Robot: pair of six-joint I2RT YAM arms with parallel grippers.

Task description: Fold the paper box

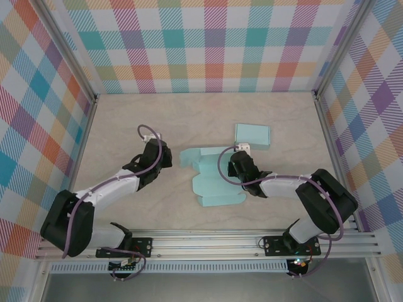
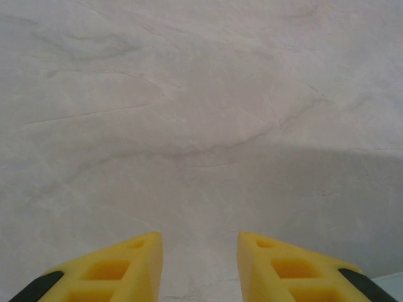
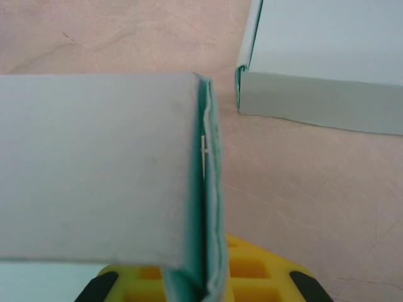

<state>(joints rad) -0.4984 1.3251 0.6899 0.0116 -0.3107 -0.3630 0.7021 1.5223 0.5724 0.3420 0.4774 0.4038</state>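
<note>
A half-folded teal paper box (image 1: pixel 211 182) lies flat near the middle of the bench (image 1: pixel 126 119), a little toward the right arm's side. Its panels are spread out, and 1 side wall along its right edge stands up. Just behind it, toward the far right, sits a smaller box (image 1: pixel 252 135) of the same teal, already closed up and apart from the flat one.

The right fingers (image 1: pixel 240 162) are at the back right of the paper box and are clenched on that raised wall. From the right wrist, the doubled paper edge runs straight down between the yellow fingertips (image 3: pixel 258 274), pinched tight with no gap, and the closed box's corner shows beyond it at the upper right.

The left fingers (image 1: pixel 162 157) hang over bare bench just to the left of the paper box, not touching it. From the left wrist, the 2 yellow fingertips (image 2: pixel 123 270) stand apart, released, with nothing between them but the pale marbled surface. A sliver of teal peeks in at the bottom right corner of that view.
</note>
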